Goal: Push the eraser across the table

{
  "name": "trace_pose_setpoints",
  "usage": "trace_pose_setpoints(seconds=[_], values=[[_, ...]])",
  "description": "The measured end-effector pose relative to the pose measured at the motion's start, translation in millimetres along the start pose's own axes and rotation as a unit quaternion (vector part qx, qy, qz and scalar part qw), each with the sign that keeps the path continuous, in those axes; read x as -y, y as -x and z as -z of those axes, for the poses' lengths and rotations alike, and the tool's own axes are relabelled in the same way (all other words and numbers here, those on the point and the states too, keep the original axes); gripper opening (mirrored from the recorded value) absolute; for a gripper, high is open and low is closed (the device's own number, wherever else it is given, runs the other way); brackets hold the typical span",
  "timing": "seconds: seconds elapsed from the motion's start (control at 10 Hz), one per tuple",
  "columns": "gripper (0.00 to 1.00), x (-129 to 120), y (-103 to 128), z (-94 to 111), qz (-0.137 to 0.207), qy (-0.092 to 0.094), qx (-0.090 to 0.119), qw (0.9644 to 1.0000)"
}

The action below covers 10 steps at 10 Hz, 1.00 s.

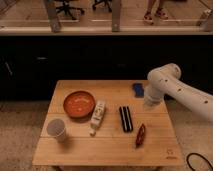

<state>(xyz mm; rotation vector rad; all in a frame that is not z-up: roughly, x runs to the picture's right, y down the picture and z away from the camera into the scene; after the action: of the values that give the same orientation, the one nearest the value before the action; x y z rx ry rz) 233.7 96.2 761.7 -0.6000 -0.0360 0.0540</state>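
The eraser (125,119) is a black oblong block with a pale lengthwise stripe. It lies flat right of the middle of the light-wood table (107,150), its long side pointing front to back. My gripper (149,103) hangs at the end of the white arm (172,87), over the table's right part. It is to the right of the eraser's far end and apart from it, just in front of a small blue pad (138,90).
An orange bowl (79,103), a white bottle (97,116) lying flat and a white cup (57,129) occupy the left half. A slim dark red object (141,135) lies front right of the eraser. A dark counter runs behind the table.
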Motion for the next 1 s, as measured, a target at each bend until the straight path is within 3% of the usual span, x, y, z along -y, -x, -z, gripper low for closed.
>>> trace_pose_setpoints(seconds=[0.7, 1.0], values=[[0.0, 13, -4, -31, -0.022, 0.015, 0.01, 0.9996], [0.0, 19, -5, -54, -0.033, 0.022, 0.012, 0.9991]])
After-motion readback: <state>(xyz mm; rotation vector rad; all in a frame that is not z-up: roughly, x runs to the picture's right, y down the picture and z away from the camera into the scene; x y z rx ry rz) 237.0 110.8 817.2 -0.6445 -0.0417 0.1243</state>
